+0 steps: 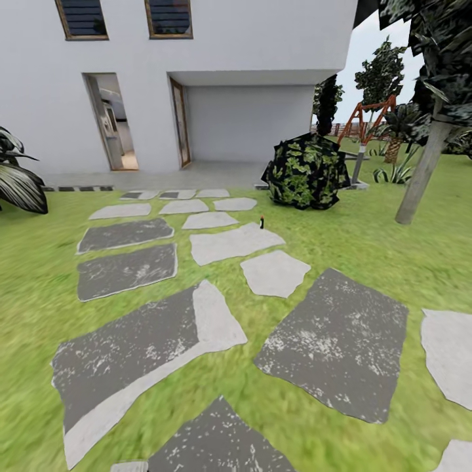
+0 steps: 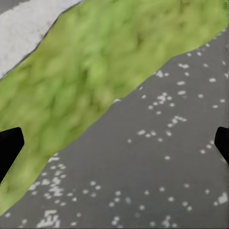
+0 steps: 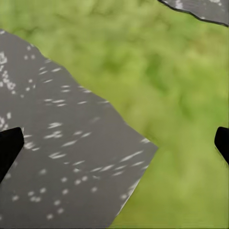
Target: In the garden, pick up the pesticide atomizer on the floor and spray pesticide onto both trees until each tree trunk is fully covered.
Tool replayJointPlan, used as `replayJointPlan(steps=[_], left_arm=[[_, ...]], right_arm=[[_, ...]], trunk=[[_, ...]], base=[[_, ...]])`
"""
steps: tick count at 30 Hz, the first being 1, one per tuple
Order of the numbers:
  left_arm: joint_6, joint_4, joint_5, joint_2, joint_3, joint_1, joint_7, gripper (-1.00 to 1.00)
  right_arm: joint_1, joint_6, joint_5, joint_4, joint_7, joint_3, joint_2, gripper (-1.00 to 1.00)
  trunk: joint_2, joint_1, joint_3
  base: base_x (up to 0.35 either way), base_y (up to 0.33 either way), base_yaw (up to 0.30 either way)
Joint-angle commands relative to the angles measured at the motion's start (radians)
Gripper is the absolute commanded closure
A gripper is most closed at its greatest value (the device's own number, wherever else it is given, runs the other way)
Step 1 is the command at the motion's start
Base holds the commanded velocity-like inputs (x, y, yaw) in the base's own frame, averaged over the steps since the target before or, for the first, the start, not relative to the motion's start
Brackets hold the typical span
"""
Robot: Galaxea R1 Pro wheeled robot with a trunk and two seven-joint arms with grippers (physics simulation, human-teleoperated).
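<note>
Lawn [image 1: 367, 249] and grey paving slabs [image 1: 334, 341] are spread across the head view, a leaning tree trunk [image 1: 419, 177] at right. Both grippers [image 2: 114, 143] [image 3: 114, 143] are held wide apart, empty, over slabs. Just above centre, the pesticide atomizer [image 1: 261, 223] is seen upright on a slab edge, awaiting approach.

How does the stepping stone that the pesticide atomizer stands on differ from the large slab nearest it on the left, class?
The atomizer's stone is pale, even grey; the left slab is dark charcoal flecked with white. The atomizer's stone carries the small, upright, red-topped pesticide atomizer at its far edge; the left slab carries nothing. Both are flat, irregular, and set in green grass.
</note>
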Motion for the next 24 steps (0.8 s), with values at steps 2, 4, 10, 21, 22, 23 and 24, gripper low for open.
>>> replayJointPlan(steps=[2,4,10,21,22,23,24], left_arm=[[0.0,0.0,0.0,0.0,0.0,0.0,0.0,-1.0],[0.0,0.0,0.0,0.0,0.0,0.0,0.001,-1.0],[0.0,0.0,0.0,0.0,0.0,0.0,0.0,-1.0],[0.0,0.0,0.0,0.0,0.0,0.0,0.0,-1.0],[0.0,0.0,0.0,0.0,0.0,0.0,0.0,-1.0],[0.0,0.0,0.0,0.0,0.0,0.0,0.001,-1.0],[0.0,0.0,0.0,0.0,0.0,0.0,0.0,-1.0]], right_arm=[[0.0,0.0,0.0,0.0,0.0,0.0,0.0,-1.0],[0.0,0.0,0.0,0.0,0.0,0.0,0.0,-1.0],[0.0,0.001,0.0,0.0,0.0,0.0,0.0,-1.0],[0.0,0.001,0.0,0.0,0.0,0.0,0.0,-1.0],[0.0,0.001,0.0,0.0,0.0,0.0,0.0,-1.0],[0.0,0.001,0.0,0.0,0.0,0.0,0.0,-1.0],[0.0,0.001,0.0,0.0,0.001,0.001,0.0,-1.0]], trunk=[[0.0,0.0,0.0],[0.0,0.0,0.0],[0.0,0.0,0.0],[0.0,0.0,0.0],[0.0,0.0,0.0],[0.0,0.0,0.0],[0.0,0.0,0.0]], base=[[0.343,0.0,0.0],[0.343,0.0,0.0],[0.343,0.0,0.0],[0.343,0.0,0.0],[0.343,0.0,0.0],[0.343,0.0,0.0],[0.343,0.0,0.0]])
